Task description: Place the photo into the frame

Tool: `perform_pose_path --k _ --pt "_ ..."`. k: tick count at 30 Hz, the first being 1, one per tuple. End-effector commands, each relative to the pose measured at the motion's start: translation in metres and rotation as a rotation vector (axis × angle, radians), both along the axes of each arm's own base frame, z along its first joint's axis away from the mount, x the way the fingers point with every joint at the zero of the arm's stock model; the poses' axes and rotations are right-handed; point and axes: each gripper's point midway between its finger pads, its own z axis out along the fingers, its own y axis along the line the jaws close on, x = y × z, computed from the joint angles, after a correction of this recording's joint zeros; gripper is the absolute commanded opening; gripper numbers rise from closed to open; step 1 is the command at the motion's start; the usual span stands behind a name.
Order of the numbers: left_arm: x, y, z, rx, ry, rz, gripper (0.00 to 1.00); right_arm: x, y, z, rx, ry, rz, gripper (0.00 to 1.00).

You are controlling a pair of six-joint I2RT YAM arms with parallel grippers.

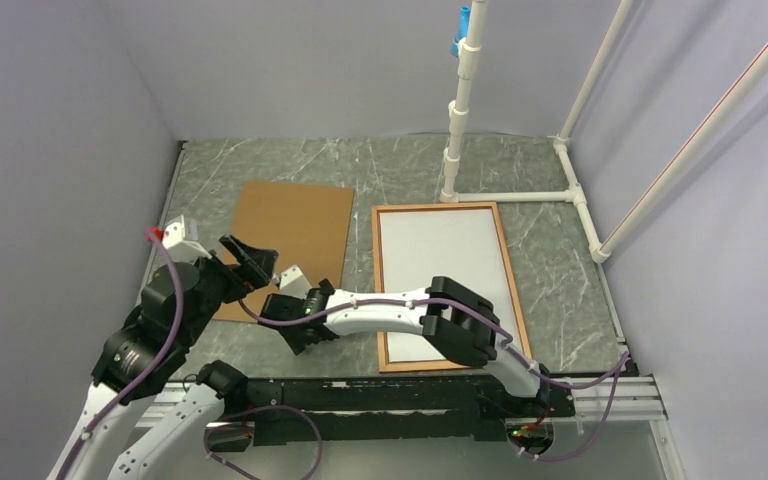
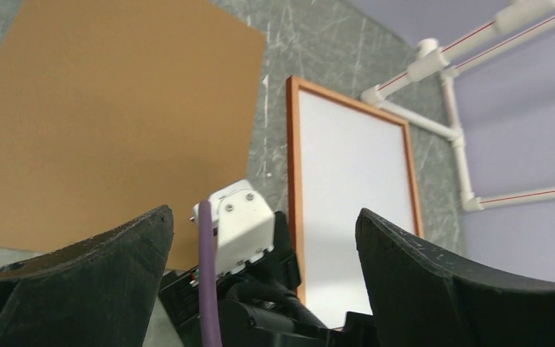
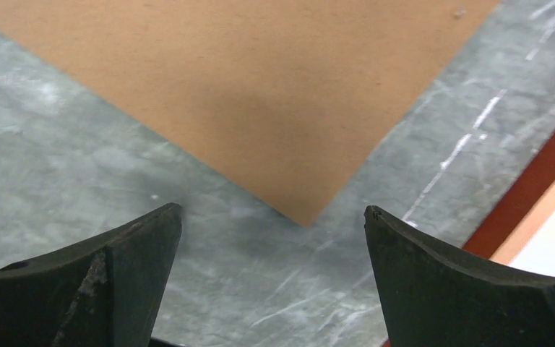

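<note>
Top external: thin orange-brown rectangular wooden frame (image 1: pixel 376 260) lies flat centre right on the grey marbled table (image 1: pixel 560 180). Only its white backing sits inside it, the photo is not in yet; no print shows. The photo, a flat brown sheet, lies left of the frame, apart from it and slightly skewed. Left gripper (image 1: pixel 250 258) hovers over the photo's lower left part, jaws spread wide, nothing in them. Right gripper (image 1: pixel 295 325) reaches across to lower centre, just beside the left one; I can't read its jaws from here.

Left wrist: left gripper (image 2: pixel 264 213) fully spread, empty. The right arm's white camera box (image 2: pixel 242 224) and purple cable (image 2: pixel 208 289) sit right between my fingers. Frame (image 2: pixel 294 181) and white backing are beyond at right, photo (image 2: pixel 108 123) upper left.

Right wrist: right gripper (image 3: pixel 272 210) wide apart, empty, low over bare table. The photo's (image 3: pixel 260 108) near corner is centred between the fingers, frame edge (image 3: pixel 542 173) at far right.

Risks: the arms are crowded, so either move may clip the other wrist or snag that cable. The photo is thin and flat on the table, so a corner pinch may slip, or shove it into the frame and knock that askew.
</note>
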Motion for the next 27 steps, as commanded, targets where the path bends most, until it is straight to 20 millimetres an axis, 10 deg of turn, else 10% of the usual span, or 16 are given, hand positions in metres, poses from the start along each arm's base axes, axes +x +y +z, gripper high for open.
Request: perform_pose_path --k 1,12,27 --pt "0.004 -0.003 -0.007 0.06 0.056 -0.021 0.99 0.019 -0.035 -0.005 -0.141 -0.063 -0.058 1.0" --pt "0.013 -0.011 -0.024 0.119 0.125 -0.05 0.99 0.037 -0.083 -0.022 -0.069 0.058 -0.174 0.99" --pt "0.019 0.008 -0.06 0.246 0.267 0.05 0.99 0.059 -0.075 -0.018 0.188 0.237 -0.2 0.99"
